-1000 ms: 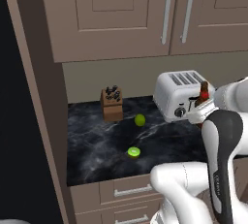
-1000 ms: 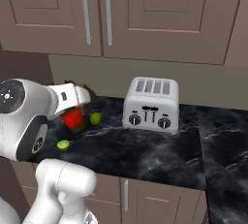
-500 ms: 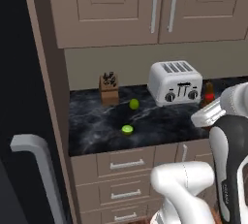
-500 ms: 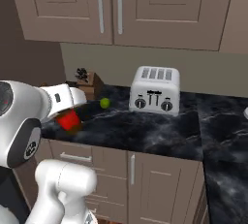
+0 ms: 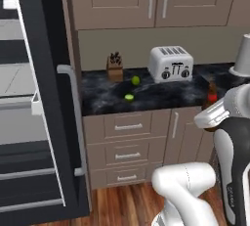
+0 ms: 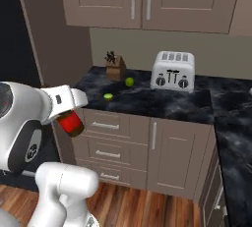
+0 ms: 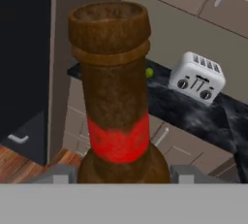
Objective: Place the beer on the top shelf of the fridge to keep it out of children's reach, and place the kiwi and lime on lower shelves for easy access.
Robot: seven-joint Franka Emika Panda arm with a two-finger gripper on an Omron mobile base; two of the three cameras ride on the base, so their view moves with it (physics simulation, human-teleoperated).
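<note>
Claw [image 7: 116,177] clamped on beer [image 7: 115,97], bottle upright, off surface [image 5: 161,98], carried toward open fridge [image 5: 36,98]. Top shelf [image 5: 10,28] awaits. Kiwi [image 5: 129,97], lime [image 5: 135,80] left by knife block [image 5: 115,67], toaster [image 5: 170,63].

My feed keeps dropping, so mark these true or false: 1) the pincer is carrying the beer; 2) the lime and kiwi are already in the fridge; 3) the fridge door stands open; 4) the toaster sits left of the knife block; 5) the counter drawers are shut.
1) True: the pincer is shut on the beer, held off the counter.
2) False: the lime and kiwi both lie on the counter.
3) True: the fridge is open, its grey shelves showing.
4) False: the toaster sits right of the knife block.
5) True: the drawers are shut.
</note>
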